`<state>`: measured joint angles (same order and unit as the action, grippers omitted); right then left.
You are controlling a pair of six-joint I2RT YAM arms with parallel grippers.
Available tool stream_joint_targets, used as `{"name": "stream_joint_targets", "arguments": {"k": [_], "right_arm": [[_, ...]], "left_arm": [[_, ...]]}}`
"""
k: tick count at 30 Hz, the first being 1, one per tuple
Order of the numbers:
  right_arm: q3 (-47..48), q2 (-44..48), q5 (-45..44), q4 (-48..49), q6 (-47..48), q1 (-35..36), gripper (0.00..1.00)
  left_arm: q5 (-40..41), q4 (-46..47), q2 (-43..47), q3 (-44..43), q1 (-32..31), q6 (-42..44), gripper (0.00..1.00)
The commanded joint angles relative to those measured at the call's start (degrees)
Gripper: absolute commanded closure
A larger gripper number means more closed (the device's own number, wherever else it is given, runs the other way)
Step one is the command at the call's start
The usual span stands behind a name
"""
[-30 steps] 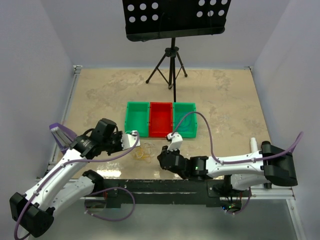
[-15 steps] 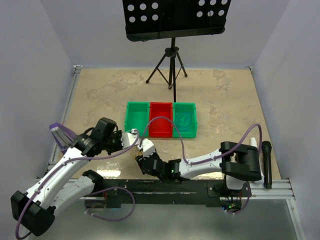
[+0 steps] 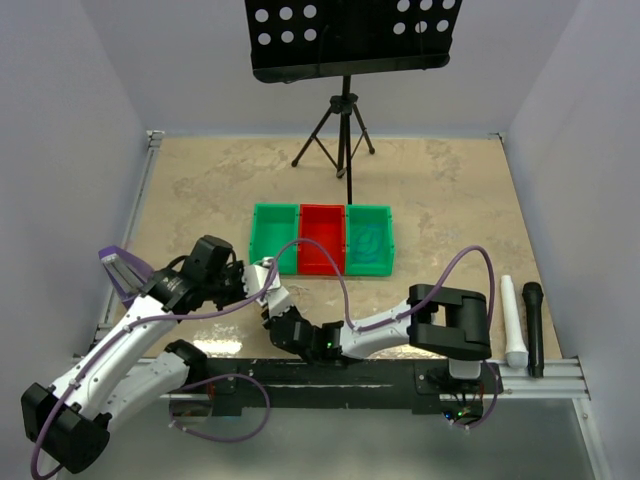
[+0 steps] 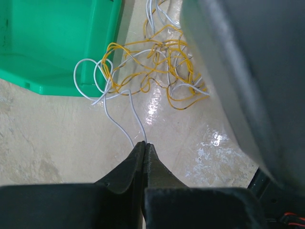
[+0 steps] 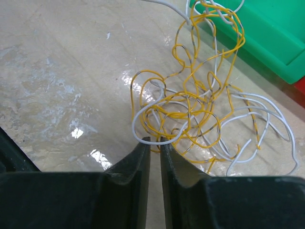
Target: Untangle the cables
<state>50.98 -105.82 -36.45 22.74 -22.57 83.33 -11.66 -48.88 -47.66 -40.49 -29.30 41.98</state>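
Left wrist view first, my colleague asks: how do the fingers stand?
Me: On my left gripper (image 4: 144, 143) they are pressed together, pinching a white strand (image 4: 137, 117) of the cables (image 4: 157, 71).
Colleague: And the right?
Me: My right gripper (image 5: 152, 140) shows a narrow gap. Its tips are at the near edge of the yellow and white tangle, against a white loop. I cannot tell if the loop is caught.
Colleague: Where is the tangle?
Me: It lies on the beige marbled table (image 3: 450, 200), just beside the left green bin (image 3: 275, 238), between both grippers. Pale walls stand around, and a black perforated stand (image 3: 345, 40) on a tripod is at the far side.
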Motion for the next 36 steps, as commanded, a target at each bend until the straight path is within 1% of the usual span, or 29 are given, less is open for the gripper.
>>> {"name": "stream_joint_targets", "arguments": {"k": [1,2,3,6,11,14,17,19,22,25,26,27,28,30,32,34,36], "right_arm": [[-2.98,-0.35,-1.87,2.92,-4.05,-0.89,0.87],[-3.95,-0.26,-2.22,3.1,-5.11,-0.8,0.92],[-4.92,0.35,-3.18,3.1,-6.34,-0.8,1.0],[-8.26,3.15,-4.24,3.97,-9.76,-0.8,1.0],[-15.55,10.44,-5.65,4.59,-16.88,-0.45,1.0],[-18.28,15.45,-8.81,0.74,-23.11,0.69,1.0],[-20.74,22.48,-11.53,-4.88,-29.71,1.83,1.0],[-21.54,29.23,-14.6,-12.94,-37.5,2.54,1.0],[-21.19,42.58,-20.31,-26.39,-45.7,2.63,1.0],[-18.91,54.98,-24.71,-35.73,-47.22,2.54,1.0],[-17.77,58.85,-26.03,-37.84,-46.61,2.54,1.0],[-16.71,62.28,-27.78,-39.16,-45.47,2.54,1.0],[-15.31,64.49,-29.11,-40.83,-44.33,2.54,1.0],[-11.89,67.49,-31.83,-45.92,-45.19,2.54,1.0],[-7.93,67.68,-34.82,-52.33,-47.73,2.54,1.0],[-3.37,65.58,-38.24,-62.42,-53.6,2.63,1.0],[1.82,62.07,-41.06,-76.1,-64.65,2.63,1.0]], "left_arm": [[-4.25,-0.07,0.64,-0.91,-0.58,-0.49,1.0],[-4.51,-0.25,0.64,-1.08,-0.58,-0.49,1.0],[-4.69,-0.42,0.46,-1.43,-0.58,-0.49,1.0],[-5.21,-0.77,0.11,-2.57,-0.58,-0.84,1.0],[-6.09,-1.13,-0.77,-4.42,-0.58,-1.9,1.0],[-5.66,-0.78,-0.94,-4.95,-0.58,-2.16,1.0],[-4.08,-0.69,-0.94,-5.39,-0.58,-1.99,1.0],[-2.06,-0.51,-0.51,-5.65,-0.58,-1.29,1.0],[3.38,0.63,0.11,-5.65,-0.58,0.29,1.0],[10.49,4.13,0.72,-5.48,-0.58,0.3,1.0],[11.47,6.15,0.9,-5.65,-0.5,-0.48,1.0],[14.1,7.82,0.99,-5.83,-0.5,-1.97,1.0],[15.34,9.67,1.25,-6.26,-0.58,-3.9,1.0],[15.09,12.13,2.3,-7.14,-0.58,-7.16,1.0],[13.86,13.46,3.18,-8.2,-0.5,-10.23,1.0],[12.72,13.46,3.27,-9.6,-0.5,-12.52,1.0],[13.06,14.34,4.41,-10.05,-0.5,-13.85,1.0]]}}
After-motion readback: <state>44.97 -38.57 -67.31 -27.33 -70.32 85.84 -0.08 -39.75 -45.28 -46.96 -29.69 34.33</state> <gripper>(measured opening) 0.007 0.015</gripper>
